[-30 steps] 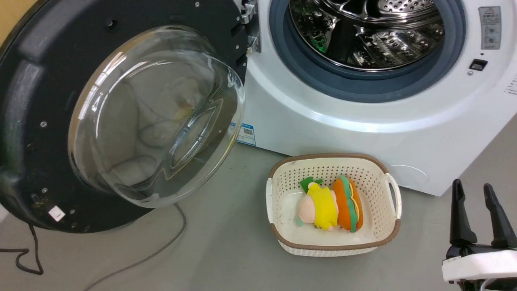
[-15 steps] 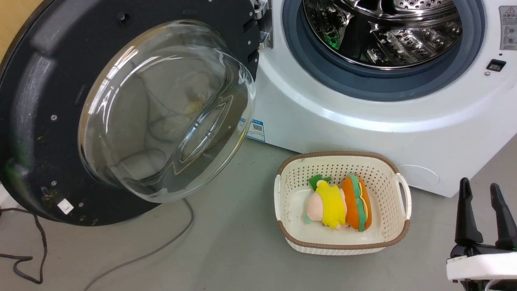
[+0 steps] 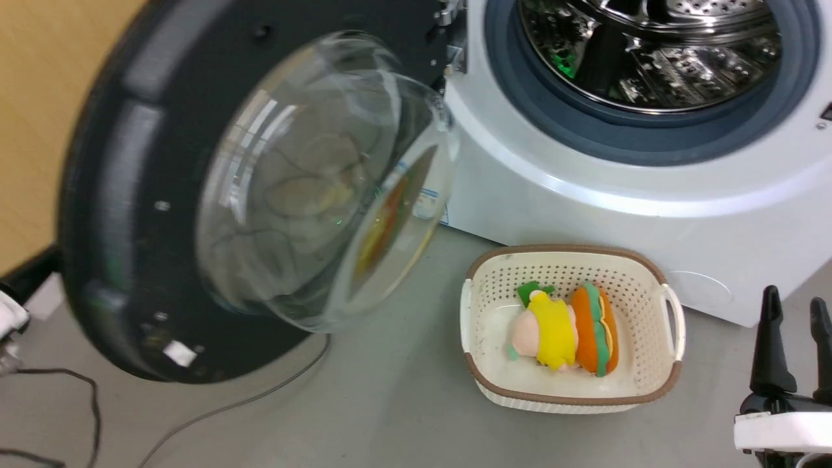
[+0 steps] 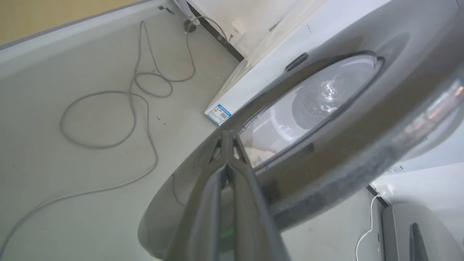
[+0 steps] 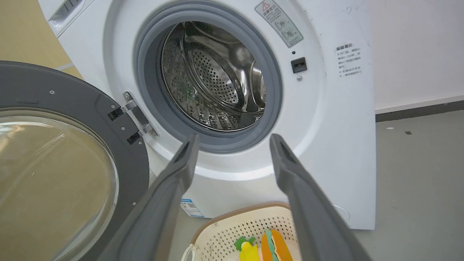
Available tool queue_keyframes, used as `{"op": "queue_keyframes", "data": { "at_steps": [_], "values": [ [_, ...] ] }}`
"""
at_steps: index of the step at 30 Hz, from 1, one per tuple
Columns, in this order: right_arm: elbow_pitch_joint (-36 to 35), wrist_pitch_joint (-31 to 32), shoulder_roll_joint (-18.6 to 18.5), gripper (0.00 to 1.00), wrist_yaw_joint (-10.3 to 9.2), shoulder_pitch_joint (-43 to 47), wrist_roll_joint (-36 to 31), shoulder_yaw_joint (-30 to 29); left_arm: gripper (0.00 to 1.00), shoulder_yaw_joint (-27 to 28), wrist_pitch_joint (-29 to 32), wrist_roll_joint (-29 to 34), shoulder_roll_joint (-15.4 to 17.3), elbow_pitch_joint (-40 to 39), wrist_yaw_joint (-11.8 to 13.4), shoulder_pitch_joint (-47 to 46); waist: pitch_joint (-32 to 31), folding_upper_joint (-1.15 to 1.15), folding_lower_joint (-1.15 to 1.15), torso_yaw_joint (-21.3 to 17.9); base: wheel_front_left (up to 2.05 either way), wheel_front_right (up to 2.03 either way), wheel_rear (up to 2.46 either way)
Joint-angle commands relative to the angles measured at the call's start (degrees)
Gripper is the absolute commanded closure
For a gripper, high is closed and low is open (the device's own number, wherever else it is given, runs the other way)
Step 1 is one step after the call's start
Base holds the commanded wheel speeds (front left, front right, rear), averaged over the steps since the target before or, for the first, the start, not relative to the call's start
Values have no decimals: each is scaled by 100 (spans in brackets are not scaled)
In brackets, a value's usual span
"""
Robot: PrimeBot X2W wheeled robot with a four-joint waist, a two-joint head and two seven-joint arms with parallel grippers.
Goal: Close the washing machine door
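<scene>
Black-rimmed washing machine door (image 3: pixel 130 195) stands wide open on its hinge, leaving the drum of the washing machine (image 3: pixel 585 214) uncovered. Left gripper (image 4: pixel 227 145), fingers together and empty, meets the door's outer face. Right gripper (image 3: pixel 796 296) is spread, empty. By judgement, nearly the full closing swing is left.

Bright even light; motion-blurred washing machine door (image 3: pixel 110 214)
</scene>
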Motion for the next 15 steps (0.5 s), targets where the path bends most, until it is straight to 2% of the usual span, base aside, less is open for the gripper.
{"op": "queue_keyframes", "data": {
  "at_steps": [1,5,8,15],
  "values": [
    [17,-50,16,0,35,62,57,-45,100,-62,117,-168,10,-151,-48,121,-8,0,0,58,0,0,0],
    [44,-95,17,0,36,92,99,-110,100,-400,415,-645,-45,-1076,-74,576,-22,0,0,208,0,0,0],
    [59,-95,17,0,36,109,68,-76,100,-755,413,-724,-134,-1677,-74,875,-78,0,0,254,0,0,0],
    [64,-95,17,0,36,79,4,18,100,-1845,409,-1034,-535,-2485,-75,1220,-170,0,0,188,0,0,0]
  ]
}}
